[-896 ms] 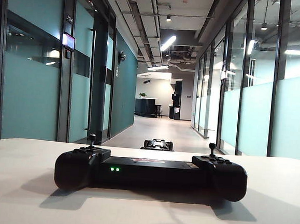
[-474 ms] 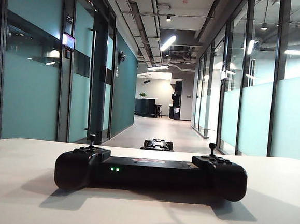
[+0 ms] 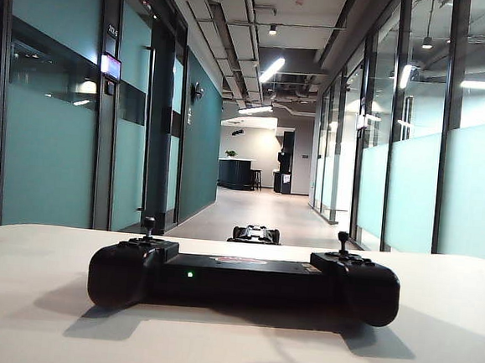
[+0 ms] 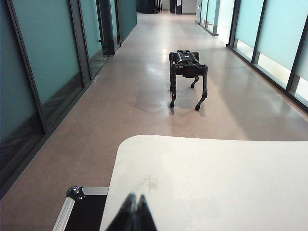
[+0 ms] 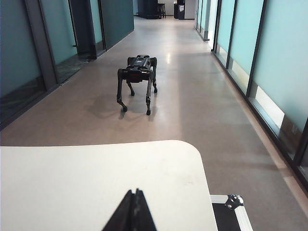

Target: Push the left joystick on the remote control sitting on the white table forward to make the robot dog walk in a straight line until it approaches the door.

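The black remote control [image 3: 243, 278] lies on the white table [image 3: 38, 317], facing the corridor. Its left joystick [image 3: 148, 223] stands upright on the left handle, with nothing touching it. The robot dog [image 3: 255, 234] stands on the corridor floor beyond the table, facing away [image 4: 187, 70] [image 5: 137, 72]. My left gripper [image 4: 134, 197] is shut and empty above the table's left end. My right gripper [image 5: 135, 192] is shut and empty above the right end. Neither gripper shows in the exterior view. The remote control is out of both wrist views.
A second joystick [image 3: 343, 237] stands on the remote control's right handle. Black cases with metal edging sit on the floor beside the table [image 4: 79, 211] [image 5: 231, 211]. Teal glass walls with dark door frames [image 3: 159, 124] line the long corridor.
The remote control's front showed two green lights before and shows one now. The remote, the robot dog and the table have not moved.
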Controlling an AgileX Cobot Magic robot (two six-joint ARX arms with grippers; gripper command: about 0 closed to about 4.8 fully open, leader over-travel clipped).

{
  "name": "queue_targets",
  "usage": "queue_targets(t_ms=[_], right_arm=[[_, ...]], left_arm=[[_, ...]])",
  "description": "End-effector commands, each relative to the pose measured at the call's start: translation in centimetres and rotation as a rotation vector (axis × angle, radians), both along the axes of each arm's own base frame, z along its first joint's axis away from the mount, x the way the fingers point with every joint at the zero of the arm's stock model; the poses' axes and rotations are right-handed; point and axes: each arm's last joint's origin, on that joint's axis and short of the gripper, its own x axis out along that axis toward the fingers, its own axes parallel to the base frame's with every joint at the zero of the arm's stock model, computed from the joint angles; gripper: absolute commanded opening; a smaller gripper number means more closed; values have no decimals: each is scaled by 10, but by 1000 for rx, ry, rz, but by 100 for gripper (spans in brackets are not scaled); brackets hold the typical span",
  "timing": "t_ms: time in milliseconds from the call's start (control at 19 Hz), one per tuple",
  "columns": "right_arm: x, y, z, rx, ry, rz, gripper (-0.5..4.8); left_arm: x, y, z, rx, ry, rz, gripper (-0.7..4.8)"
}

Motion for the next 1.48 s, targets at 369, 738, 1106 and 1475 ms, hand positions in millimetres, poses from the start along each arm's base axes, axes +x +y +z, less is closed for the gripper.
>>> queue_targets(t_ms=[369, 738, 1106, 1475], right_arm=[[-1, 0, 10, 3, -98, -6, -1], [-15, 0, 61, 3, -159, -3, -2], [-5, 1, 120, 87, 22, 7, -2], [34, 4, 168, 203, 266, 100, -3]], left_arm=[[-1, 0, 12, -9, -103, -2, -5], [-12, 1, 53, -43, -180, 37, -5], [-2, -1, 107, -134, -47, -40, -5], [50, -9, 145, -210, 191, -147, -5]])
